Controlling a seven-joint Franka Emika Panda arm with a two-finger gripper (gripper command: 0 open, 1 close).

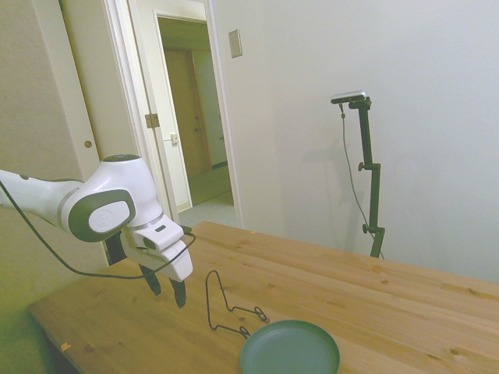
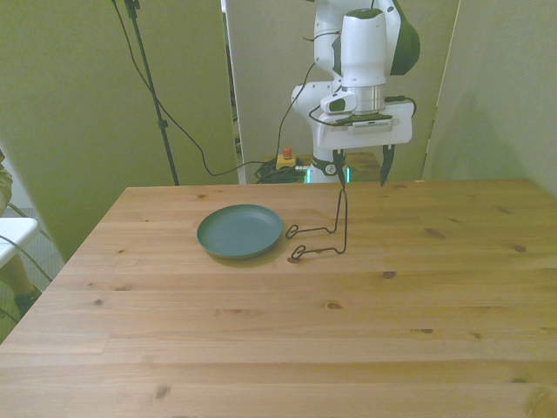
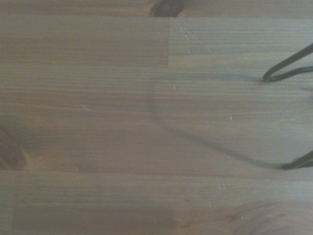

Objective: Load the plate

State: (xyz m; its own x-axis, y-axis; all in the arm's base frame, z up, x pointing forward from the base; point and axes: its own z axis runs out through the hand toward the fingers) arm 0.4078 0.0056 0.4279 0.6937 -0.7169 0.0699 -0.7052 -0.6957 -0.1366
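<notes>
The teal-green plate lies flat on the wooden table, with nothing on it. Just beside it, toward the front view's right, stands a thin black wire rack, its upright loop rising from two feet. My gripper hangs open above the table behind the rack, nothing between its fingers. In the wrist view only bare wood and the rack's wire ends show at the picture's edge.
The wooden table stretches wide toward the near edge. A black cable hangs behind the table's far side. An open doorway shows beyond the arm in the side view.
</notes>
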